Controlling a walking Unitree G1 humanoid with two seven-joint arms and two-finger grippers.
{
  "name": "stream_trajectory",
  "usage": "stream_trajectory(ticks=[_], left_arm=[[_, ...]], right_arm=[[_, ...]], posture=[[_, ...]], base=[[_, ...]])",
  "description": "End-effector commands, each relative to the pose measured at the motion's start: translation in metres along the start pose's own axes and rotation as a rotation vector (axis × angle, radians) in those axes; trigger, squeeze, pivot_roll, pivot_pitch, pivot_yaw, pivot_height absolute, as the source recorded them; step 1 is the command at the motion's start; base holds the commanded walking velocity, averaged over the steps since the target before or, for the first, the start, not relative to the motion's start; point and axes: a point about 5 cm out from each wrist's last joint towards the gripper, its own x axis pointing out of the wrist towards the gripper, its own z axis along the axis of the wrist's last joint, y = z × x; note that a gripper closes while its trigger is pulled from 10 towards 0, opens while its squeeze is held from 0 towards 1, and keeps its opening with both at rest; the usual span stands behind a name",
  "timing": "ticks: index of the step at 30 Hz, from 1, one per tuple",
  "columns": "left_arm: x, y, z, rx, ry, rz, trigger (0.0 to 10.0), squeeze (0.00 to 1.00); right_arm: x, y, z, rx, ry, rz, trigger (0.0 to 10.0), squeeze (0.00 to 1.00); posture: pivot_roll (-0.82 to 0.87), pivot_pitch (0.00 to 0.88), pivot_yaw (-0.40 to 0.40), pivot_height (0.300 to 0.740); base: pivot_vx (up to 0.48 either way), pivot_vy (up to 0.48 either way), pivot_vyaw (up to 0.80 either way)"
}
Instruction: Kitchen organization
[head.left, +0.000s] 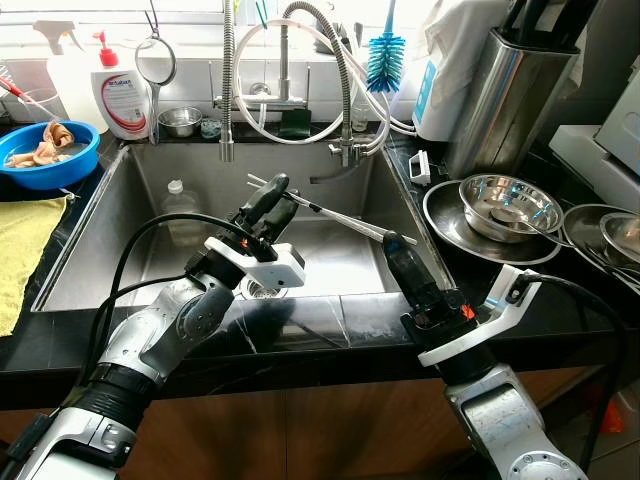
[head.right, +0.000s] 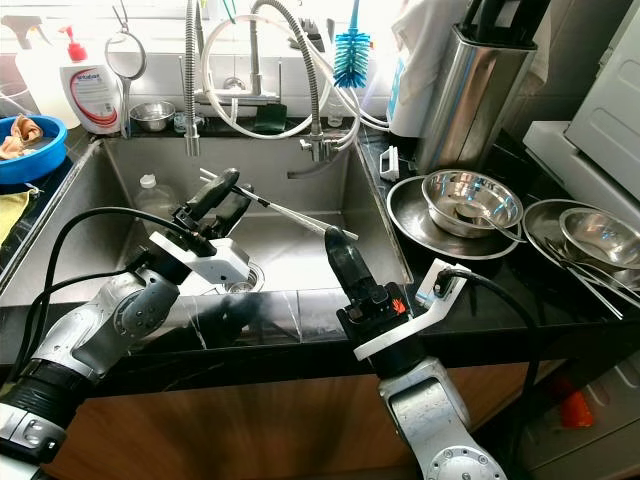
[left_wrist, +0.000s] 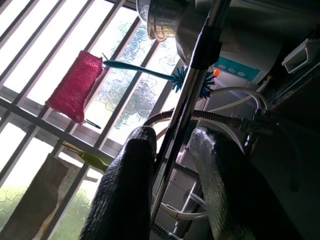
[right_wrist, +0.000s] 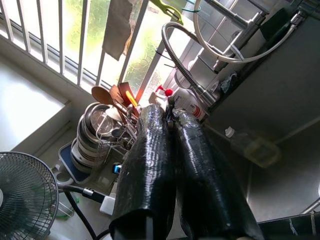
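My left gripper (head.left: 272, 190) hangs over the steel sink (head.left: 150, 190) and is open around a long thin metal utensil (head.left: 340, 222). The utensil runs level above the basin, from the fingers toward the right. In the left wrist view it passes between my two black fingers (left_wrist: 135, 165). My right gripper (head.left: 393, 243) is shut and points up over the sink's front right corner. Its tip sits right by the utensil's far end, and I cannot tell if they touch. In the right wrist view the fingers (right_wrist: 150, 150) are pressed together.
A clear plastic bottle (head.left: 178, 205) stands in the sink's back left. Steel bowls on a plate (head.left: 505, 205) and a steel knife holder (head.left: 510, 95) stand on the right counter. At left are a blue bowl (head.left: 50, 150), a yellow cloth (head.left: 25, 250) and a soap bottle (head.left: 122, 95). The spring faucet (head.left: 345, 90) arches behind.
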Motion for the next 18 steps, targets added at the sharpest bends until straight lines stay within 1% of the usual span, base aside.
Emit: stream_trajectory(ticks=[1,4,10,16,17,18], left_arm=[[0.0052,0.0022,0.0048,0.005,-0.029,0.008,0.0,0.0],[0.0051,0.0015,0.0045,0.007,-0.027,0.005,0.0,0.0],[0.005,0.0008,0.0037,0.013,-0.025,0.001,0.0,0.0],[0.0045,0.0003,0.0026,0.021,-0.024,-0.004,0.0,0.0],[0.0043,0.0002,0.0026,0.022,-0.024,-0.005,0.0,0.0],[0.0044,0.0001,0.0026,0.024,-0.024,-0.006,0.0,0.0]], right_arm=[[0.0005,0.0039,-0.0044,0.013,0.009,0.017,10.0,0.0],[0.0012,0.0044,-0.0045,-0.008,0.014,0.02,10.0,0.0],[0.0029,0.0068,-0.0042,-0.127,0.027,0.024,10.0,0.0],[0.0056,0.0073,-0.0045,-0.162,0.03,0.02,10.0,0.0],[0.0066,0.006,-0.0041,-0.181,0.032,0.008,10.0,0.66],[0.0074,0.0049,-0.0039,-0.192,0.032,0.001,10.0,1.0]], posture=[[0.06,0.0,-0.071,0.74],[0.06,0.0,-0.072,0.74],[0.06,0.0,-0.073,0.74],[0.05,0.0,-0.073,0.74],[0.05,0.0,-0.073,0.74],[0.06,0.0,-0.073,0.74]], base=[[0.0,0.0,0.0],[0.0,0.0,0.0],[0.0,0.0,0.0],[0.0,0.0,0.0],[0.0,0.0,0.0],[0.0,0.0,0.0]])
